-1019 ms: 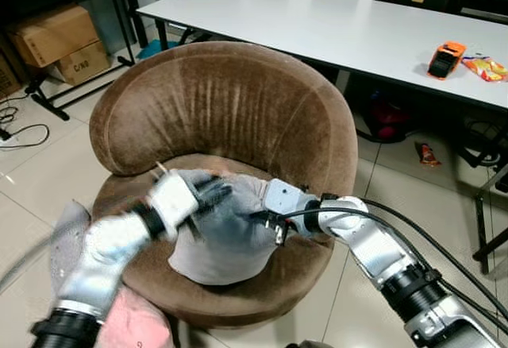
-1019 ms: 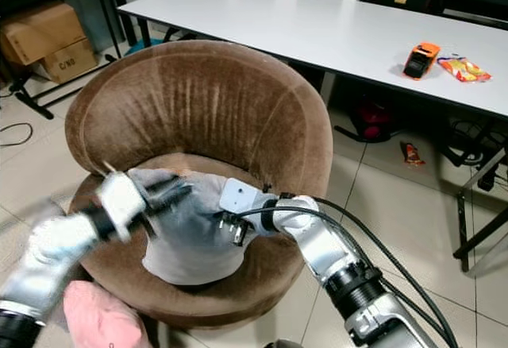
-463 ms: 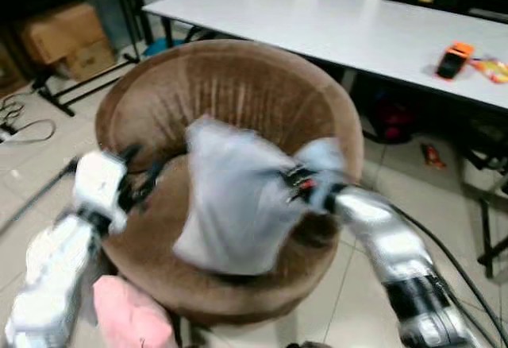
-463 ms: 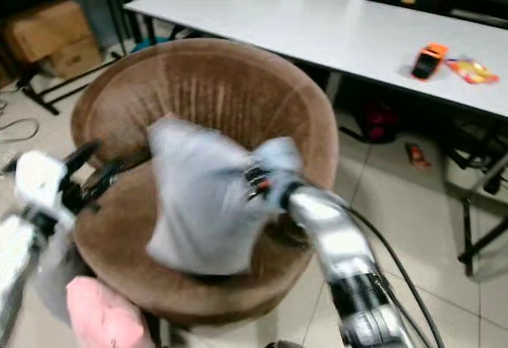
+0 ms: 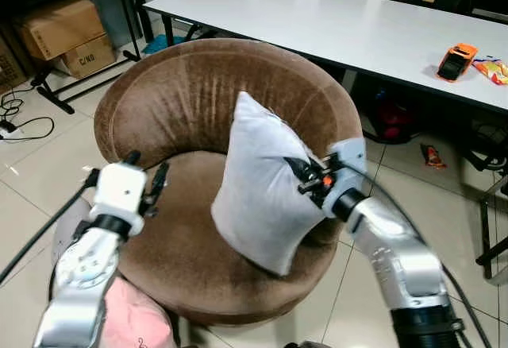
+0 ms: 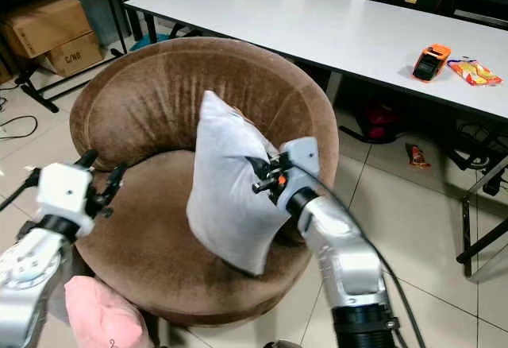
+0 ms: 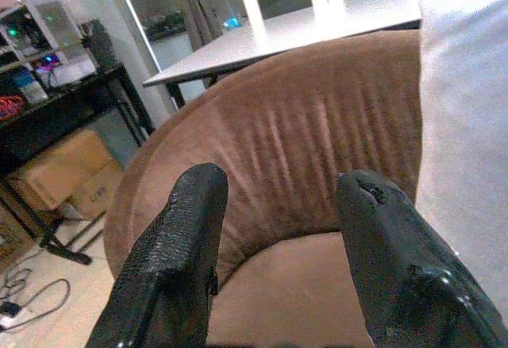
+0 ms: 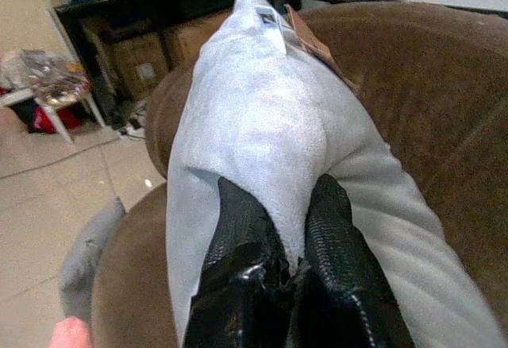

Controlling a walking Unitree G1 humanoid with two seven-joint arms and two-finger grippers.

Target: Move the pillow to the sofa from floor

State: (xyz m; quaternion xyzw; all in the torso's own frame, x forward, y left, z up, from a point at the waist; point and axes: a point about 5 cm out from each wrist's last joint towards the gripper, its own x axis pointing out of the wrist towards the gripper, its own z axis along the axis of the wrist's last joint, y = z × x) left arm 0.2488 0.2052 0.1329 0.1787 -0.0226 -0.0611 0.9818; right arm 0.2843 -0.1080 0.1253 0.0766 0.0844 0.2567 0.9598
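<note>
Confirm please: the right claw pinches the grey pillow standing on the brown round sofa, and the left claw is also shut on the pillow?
Not quite. The right claw does pinch the grey pillow on the brown round sofa, but the left claw is open and apart from the pillow, as the left wrist view shows.

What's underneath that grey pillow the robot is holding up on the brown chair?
The grey pillow, pinched by the right pincer, stands on edge on the brown chair. Its lower corner rests on the seat cushion; whatever lies directly beneath that corner is covered.
</note>
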